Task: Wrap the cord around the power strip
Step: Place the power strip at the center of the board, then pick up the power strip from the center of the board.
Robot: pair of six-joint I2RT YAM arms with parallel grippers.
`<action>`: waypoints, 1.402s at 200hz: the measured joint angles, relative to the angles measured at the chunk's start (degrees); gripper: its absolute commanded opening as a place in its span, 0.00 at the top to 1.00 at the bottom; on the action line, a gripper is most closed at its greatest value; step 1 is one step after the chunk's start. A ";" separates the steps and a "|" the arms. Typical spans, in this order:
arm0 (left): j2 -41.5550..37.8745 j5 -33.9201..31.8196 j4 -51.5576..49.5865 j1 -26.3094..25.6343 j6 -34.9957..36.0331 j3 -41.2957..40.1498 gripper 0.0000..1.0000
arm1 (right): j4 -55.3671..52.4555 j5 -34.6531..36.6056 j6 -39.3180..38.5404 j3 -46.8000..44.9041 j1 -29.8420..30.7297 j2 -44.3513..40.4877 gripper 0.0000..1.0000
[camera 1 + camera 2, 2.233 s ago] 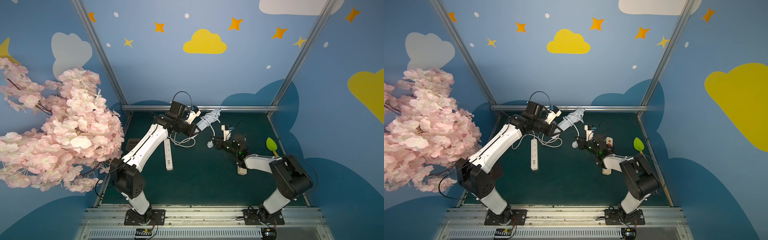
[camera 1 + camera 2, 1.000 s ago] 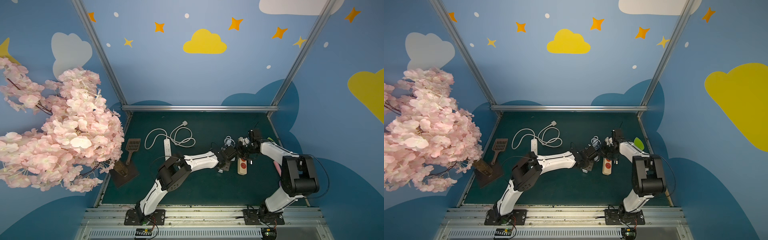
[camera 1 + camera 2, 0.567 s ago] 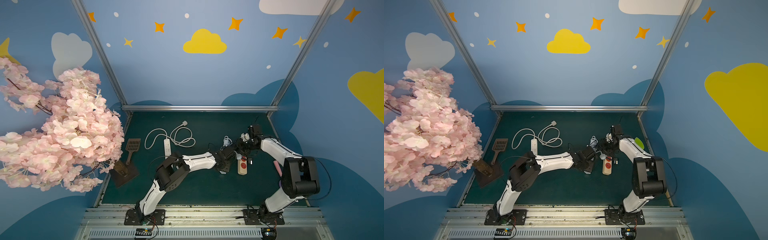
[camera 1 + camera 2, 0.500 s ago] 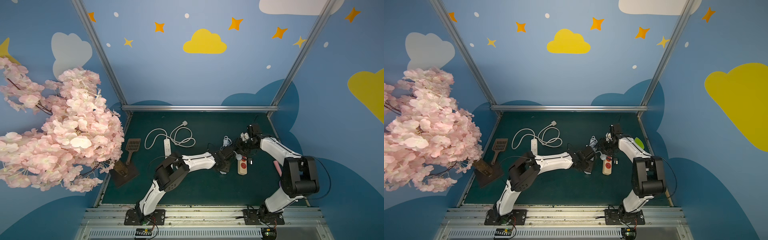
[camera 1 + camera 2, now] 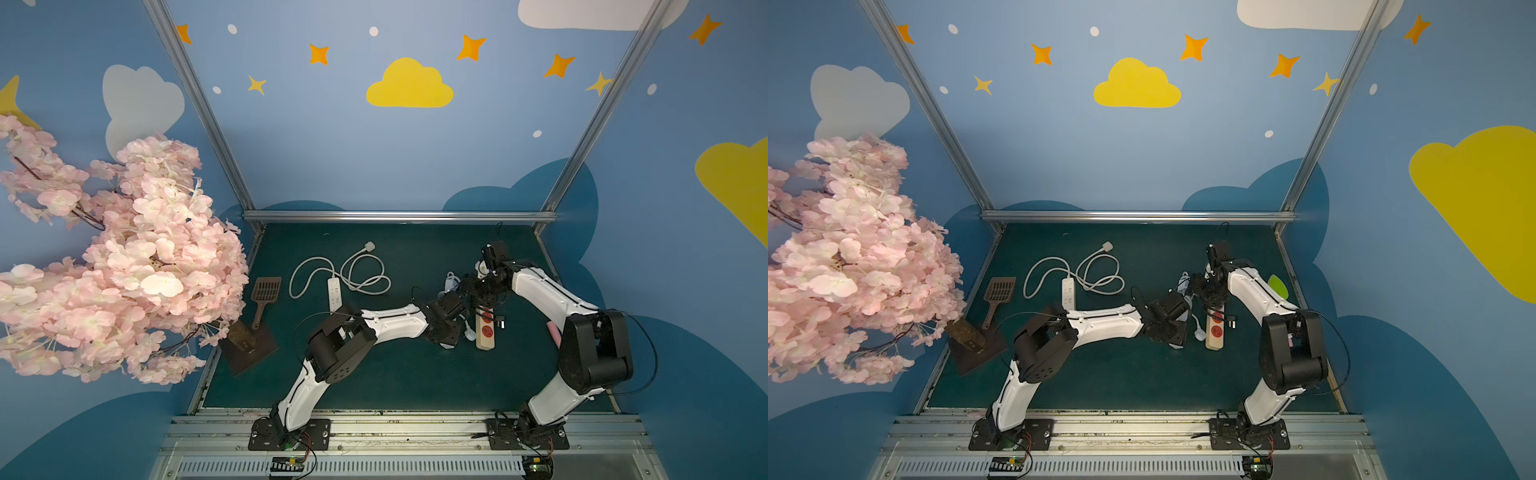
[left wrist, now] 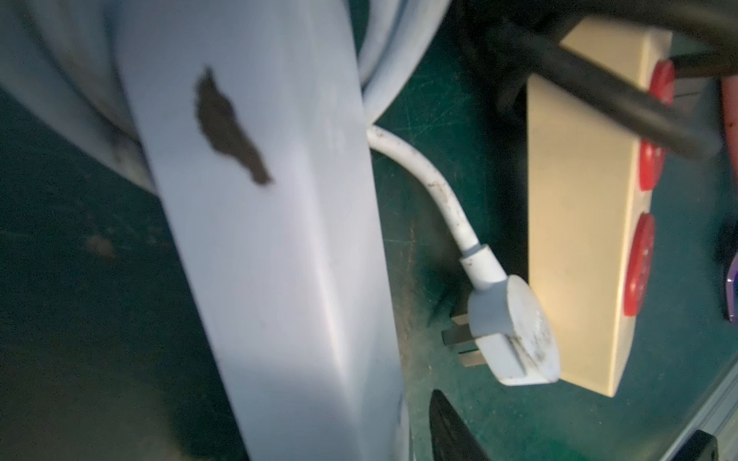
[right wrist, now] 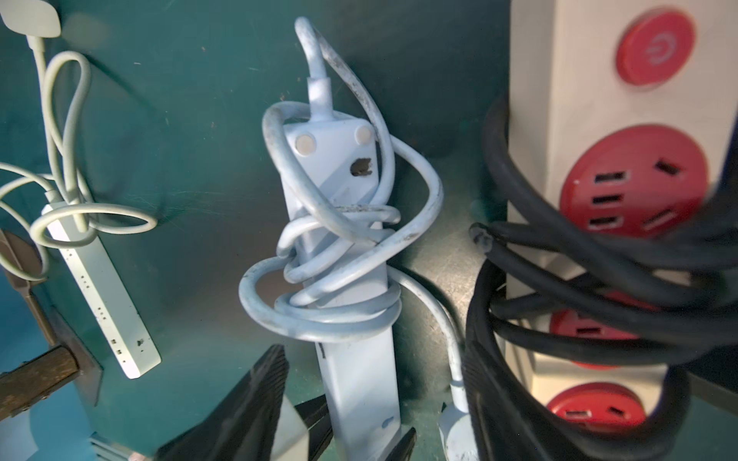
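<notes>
In both top views the blue power strip is mostly hidden beneath the left gripper; jaws unreadable. Right gripper: dark clump, too small to read. Left wrist view: blue power strip blurred, both ends cut off. Right wrist view: beige power strip cropped by the frame, sockets part-covered by black cord.

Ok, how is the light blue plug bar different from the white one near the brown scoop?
The light blue power strip has its cord wound round its body in messy turns; the white power strip has its loose cord lying in loops on the green mat. The light blue power strip sits beside a beige strip with red sockets; the white power strip lies apart from both. Both are long, slim bars with pale cords.
</notes>
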 measured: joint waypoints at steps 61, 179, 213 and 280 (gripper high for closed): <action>-2.93 -0.59 -0.48 0.00 1.14 -2.62 0.28 | -1.11 1.84 -0.55 1.51 1.84 3.17 0.27; -9.33 -0.59 0.83 0.94 2.38 -5.90 0.23 | -1.88 1.57 -0.87 4.57 2.67 4.24 0.25; -12.85 -1.42 -0.39 2.03 3.48 -7.63 0.23 | -2.36 1.60 -1.14 6.51 2.67 4.26 0.25; -29.66 -12.11 -11.69 16.09 7.52 -16.06 0.25 | -3.08 2.73 -1.90 11.63 7.76 4.35 0.25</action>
